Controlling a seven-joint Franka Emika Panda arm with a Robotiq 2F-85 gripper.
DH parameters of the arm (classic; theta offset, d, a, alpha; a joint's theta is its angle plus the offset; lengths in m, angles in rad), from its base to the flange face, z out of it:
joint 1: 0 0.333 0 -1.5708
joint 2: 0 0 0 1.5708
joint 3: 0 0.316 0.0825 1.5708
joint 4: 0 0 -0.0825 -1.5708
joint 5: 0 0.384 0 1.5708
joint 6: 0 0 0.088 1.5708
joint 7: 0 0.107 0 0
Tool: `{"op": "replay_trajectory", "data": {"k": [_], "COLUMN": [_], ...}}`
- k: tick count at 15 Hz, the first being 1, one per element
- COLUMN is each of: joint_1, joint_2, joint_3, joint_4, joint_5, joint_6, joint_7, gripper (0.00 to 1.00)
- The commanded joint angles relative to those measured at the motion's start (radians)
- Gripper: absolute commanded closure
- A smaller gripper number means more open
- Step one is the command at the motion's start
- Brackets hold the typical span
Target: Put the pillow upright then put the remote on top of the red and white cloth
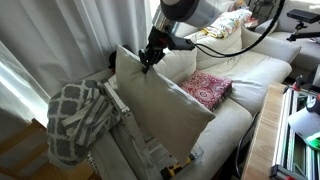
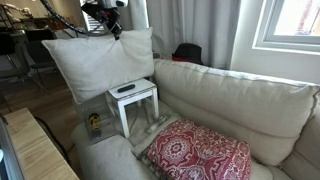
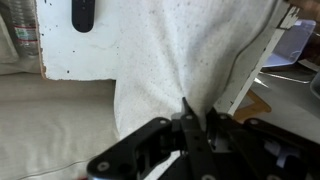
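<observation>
The pincer (image 1: 148,62) is squeezed tight on the top edge of the pillow (image 1: 160,100), so the pillow stands up below it. The remote (image 2: 125,89) lies lower down on the white surface (image 2: 146,88).

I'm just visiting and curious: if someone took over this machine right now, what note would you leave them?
Jaws: shut on the top edge of the pillow.
Pillow: held on edge at the end of the sofa, not yet let go.
Remote: on the small white table beside the sofa.
Red cloth: flat on the sofa seat, nothing on it.
Done: pillow nearly upright.
Left: release it standing, then place the remote on the cloth.
</observation>
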Motion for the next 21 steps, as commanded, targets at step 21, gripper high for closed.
{"op": "replay_trajectory", "data": {"k": [21], "joint_1": [-0.062], "joint_2": [0.125], "joint_3": [0.224], "joint_4": [0.079], "joint_5": [0.240], "joint_6": [0.115], "joint_7": [0.010], "gripper": [0.57]}}
